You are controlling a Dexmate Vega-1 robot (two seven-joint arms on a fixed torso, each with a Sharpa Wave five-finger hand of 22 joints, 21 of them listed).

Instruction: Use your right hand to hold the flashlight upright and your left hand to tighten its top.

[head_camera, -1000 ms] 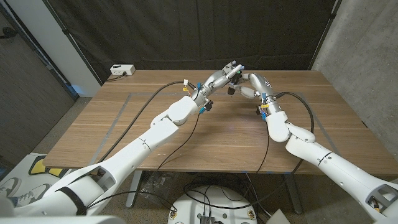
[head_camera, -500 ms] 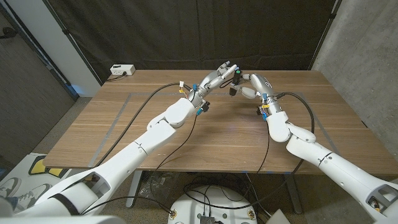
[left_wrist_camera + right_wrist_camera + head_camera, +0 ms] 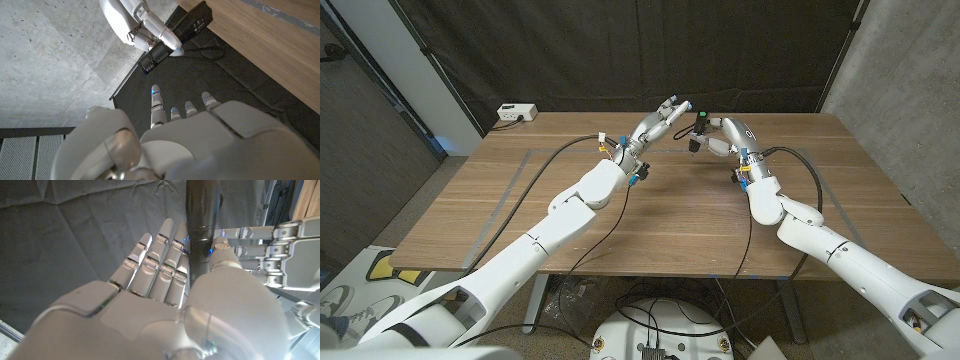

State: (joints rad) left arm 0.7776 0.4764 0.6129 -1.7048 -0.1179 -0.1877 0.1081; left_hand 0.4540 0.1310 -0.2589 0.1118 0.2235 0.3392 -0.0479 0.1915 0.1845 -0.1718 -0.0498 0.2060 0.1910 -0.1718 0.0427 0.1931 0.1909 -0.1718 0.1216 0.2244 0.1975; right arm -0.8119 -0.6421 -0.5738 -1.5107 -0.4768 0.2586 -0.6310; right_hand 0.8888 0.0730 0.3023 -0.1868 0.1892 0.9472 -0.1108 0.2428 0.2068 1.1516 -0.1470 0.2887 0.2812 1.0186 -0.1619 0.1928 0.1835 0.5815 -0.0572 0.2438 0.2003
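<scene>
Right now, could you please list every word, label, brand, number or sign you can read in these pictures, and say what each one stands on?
None can be read.
Flashlight, held by the right robot hand: black body, no legible marking.
White box at the table's far left corner: any print too small to read.
Left robot hand, open beside the flashlight: no lettering visible.

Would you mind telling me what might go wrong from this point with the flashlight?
1. The left hand, fingers spread, is off the flashlight, so the top may remain loose unless it regrasps.
2. Only the right hand holds the flashlight, above the table; a weak grip could drop it.
3. The flashlight appears tilted in the left wrist view, which may hamper regrasping.
</scene>
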